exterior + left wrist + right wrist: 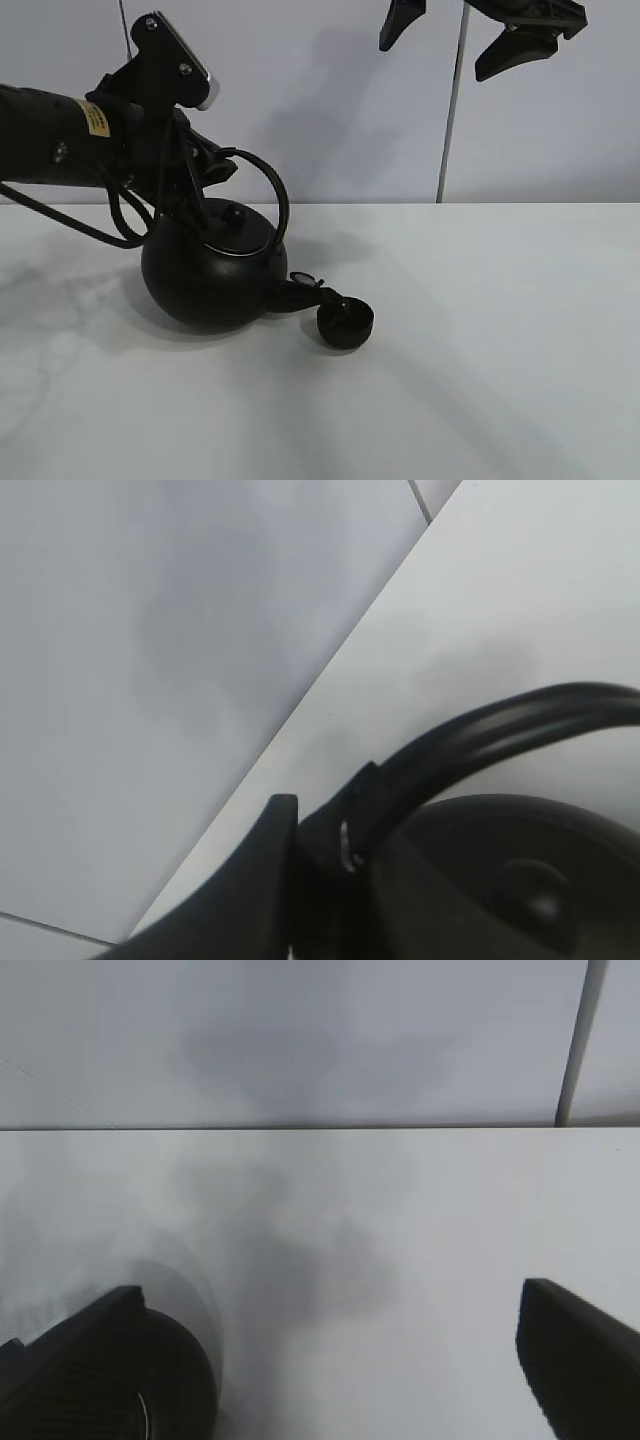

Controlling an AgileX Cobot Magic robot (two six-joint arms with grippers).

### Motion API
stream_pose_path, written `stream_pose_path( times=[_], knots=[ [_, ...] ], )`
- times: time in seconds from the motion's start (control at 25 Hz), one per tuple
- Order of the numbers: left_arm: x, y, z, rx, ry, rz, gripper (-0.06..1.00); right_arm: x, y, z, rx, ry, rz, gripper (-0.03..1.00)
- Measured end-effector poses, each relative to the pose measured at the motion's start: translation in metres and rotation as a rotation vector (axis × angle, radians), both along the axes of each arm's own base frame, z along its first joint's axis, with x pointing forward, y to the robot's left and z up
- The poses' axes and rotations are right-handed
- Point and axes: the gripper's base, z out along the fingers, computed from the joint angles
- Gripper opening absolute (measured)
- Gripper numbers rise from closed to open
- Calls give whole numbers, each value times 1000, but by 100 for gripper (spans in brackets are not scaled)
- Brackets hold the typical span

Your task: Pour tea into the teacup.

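Exterior high view: left gripper [197, 172] is clamped on the kettle [205, 285], whose spout [298, 294] points right and down at the teacup [345, 325], which sits on the table [500, 360] at the spout's tip. Right gripper [447, 47] hangs wide open and empty, well apart.

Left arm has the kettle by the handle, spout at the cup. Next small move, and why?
Probably tip the kettle slightly further toward the teacup. The left gripper is clamped on the handle, the spout ends right at the teacup's rim, and no stream of tea shows yet.
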Motion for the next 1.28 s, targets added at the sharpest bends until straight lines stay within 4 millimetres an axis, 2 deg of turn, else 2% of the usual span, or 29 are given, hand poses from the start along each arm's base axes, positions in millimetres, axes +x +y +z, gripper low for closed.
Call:
stream_pose_path(
  times=[1.28],
  knots=[
    [0, 0, 0, 59, -41, -30, 11, 0, 0, 0, 0, 0, 0, 69]
  ],
)
